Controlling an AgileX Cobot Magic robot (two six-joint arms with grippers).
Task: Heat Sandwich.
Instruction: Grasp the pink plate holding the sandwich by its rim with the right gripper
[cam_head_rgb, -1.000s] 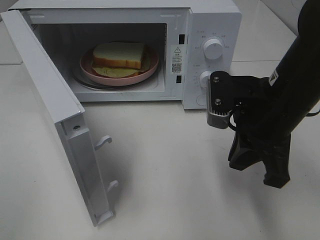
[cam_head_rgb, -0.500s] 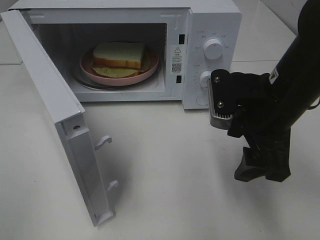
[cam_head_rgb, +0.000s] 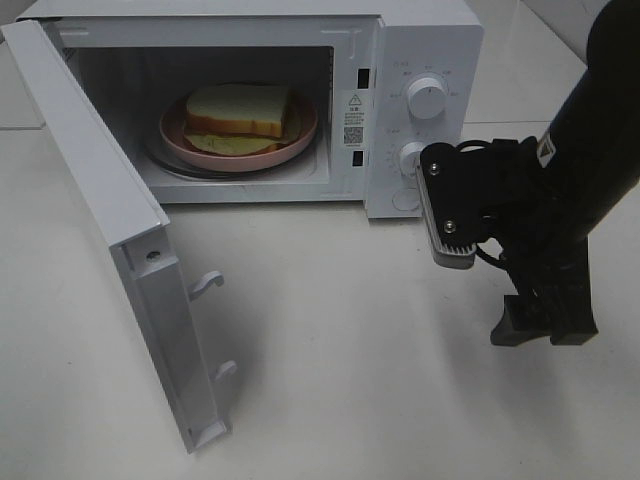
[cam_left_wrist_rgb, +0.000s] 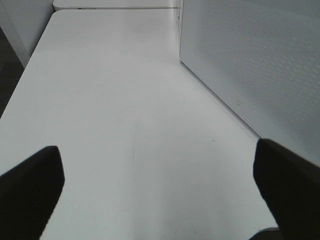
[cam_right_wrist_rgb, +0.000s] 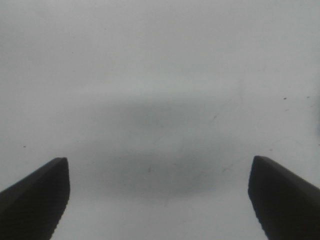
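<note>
- Right gripper (cam_head_rgb: 545, 330), lower right: fingers spread wide, nothing between them, above the bare table (cam_right_wrist_rgb: 160, 75). It has shifted right since 1 s ago.
- Left gripper (cam_left_wrist_rgb: 160, 195): also spread, empty.
- Sandwich (cam_head_rgb: 240, 112) unmoved on the pink plate (cam_head_rgb: 300, 137) inside the microwave (cam_head_rgb: 430, 40), upper centre; door (cam_head_rgb: 100, 200) open.
- Sticker (cam_head_rgb: 353, 117): warning triangle and QR code, text unreadable.

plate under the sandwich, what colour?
Pink; the plate under the sandwich shows best in the exterior high view.
</note>
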